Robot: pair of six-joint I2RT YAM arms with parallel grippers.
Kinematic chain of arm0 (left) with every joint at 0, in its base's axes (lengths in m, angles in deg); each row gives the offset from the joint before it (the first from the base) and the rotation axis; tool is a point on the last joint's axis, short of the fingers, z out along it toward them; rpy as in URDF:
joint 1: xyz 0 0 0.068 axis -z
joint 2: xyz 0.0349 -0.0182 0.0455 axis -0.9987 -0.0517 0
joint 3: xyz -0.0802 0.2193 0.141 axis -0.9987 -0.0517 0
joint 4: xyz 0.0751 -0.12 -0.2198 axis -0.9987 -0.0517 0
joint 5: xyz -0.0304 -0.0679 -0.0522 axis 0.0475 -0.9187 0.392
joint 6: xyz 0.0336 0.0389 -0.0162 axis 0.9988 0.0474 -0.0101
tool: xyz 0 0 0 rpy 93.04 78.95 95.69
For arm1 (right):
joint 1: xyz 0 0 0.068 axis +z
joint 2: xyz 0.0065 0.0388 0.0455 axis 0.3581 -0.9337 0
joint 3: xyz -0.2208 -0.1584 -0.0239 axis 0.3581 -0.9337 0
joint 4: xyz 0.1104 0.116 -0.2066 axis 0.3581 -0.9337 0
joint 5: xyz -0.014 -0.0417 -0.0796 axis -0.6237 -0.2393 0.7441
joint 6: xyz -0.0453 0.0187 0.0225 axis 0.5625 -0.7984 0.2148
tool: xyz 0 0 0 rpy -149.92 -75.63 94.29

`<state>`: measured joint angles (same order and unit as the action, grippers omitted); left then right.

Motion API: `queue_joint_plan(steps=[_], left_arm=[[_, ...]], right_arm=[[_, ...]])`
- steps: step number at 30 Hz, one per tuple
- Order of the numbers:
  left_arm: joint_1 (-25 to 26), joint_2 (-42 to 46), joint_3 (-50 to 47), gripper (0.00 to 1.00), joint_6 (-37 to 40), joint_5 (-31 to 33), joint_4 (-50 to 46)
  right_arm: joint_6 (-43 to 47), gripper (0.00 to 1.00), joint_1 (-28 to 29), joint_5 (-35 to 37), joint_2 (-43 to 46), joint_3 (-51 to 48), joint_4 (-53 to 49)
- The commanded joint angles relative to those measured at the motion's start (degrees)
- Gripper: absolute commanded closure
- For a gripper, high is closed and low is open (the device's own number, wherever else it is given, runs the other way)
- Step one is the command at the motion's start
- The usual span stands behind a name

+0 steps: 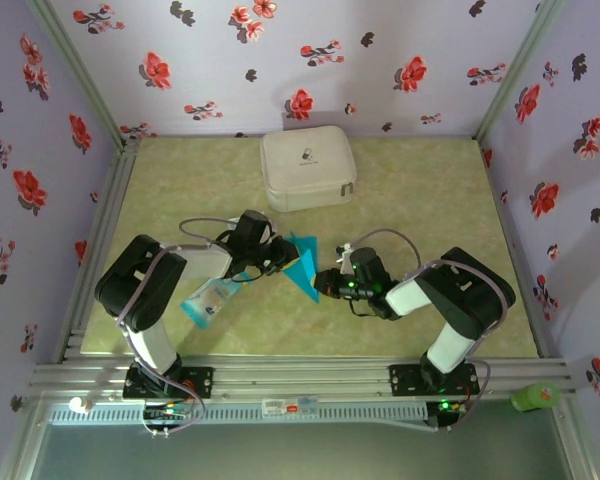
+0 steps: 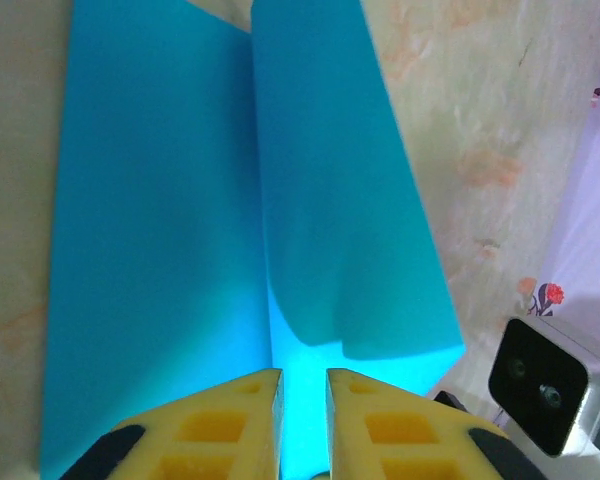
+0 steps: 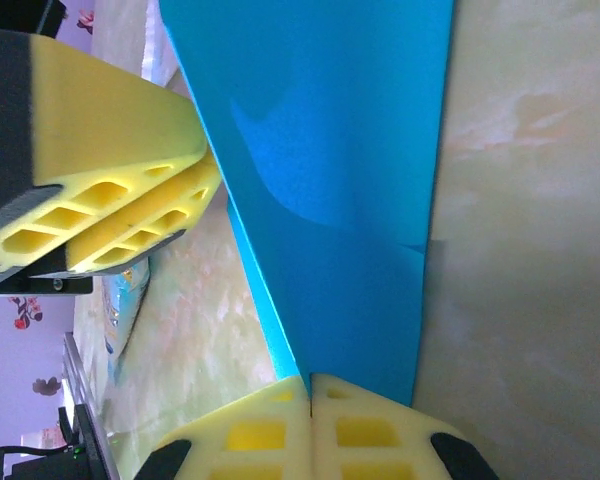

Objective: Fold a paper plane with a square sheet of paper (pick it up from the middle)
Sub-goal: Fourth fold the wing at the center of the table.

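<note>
Right gripper clamps paper edge, frame bottom; left gripper straddles centre crease, grip unclear. Looks part-folded; wings probably still to do.

The bright blue sheet of paper, plain and partly folded along a lengthwise crease into two long tapering flaps, lies with one flap lifted on the middle of the beige worktop.
</note>
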<state>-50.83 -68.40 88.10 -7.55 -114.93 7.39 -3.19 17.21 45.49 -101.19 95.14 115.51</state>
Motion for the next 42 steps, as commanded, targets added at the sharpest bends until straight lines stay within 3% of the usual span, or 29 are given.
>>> queue_joint_plan(steps=[1, 27, 42], left_arm=[[0.4, -0.9, 0.0, 0.82, 1.6, 0.2, -0.3], [3.3, 2.2, -7.9, 0.9, -5.6, 10.3, 0.1], [3.8, 3.5, -8.9, 0.89, -5.7, 10.6, 1.3]], right_arm=[[-1.1, 1.0, -0.5, -0.4, 0.2, -1.0, 2.1], [-0.7, 1.0, -0.6, -1.6, 0.7, -0.3, -1.7], [-1.0, 1.0, -0.6, -2.1, -1.7, 0.6, -2.7]])
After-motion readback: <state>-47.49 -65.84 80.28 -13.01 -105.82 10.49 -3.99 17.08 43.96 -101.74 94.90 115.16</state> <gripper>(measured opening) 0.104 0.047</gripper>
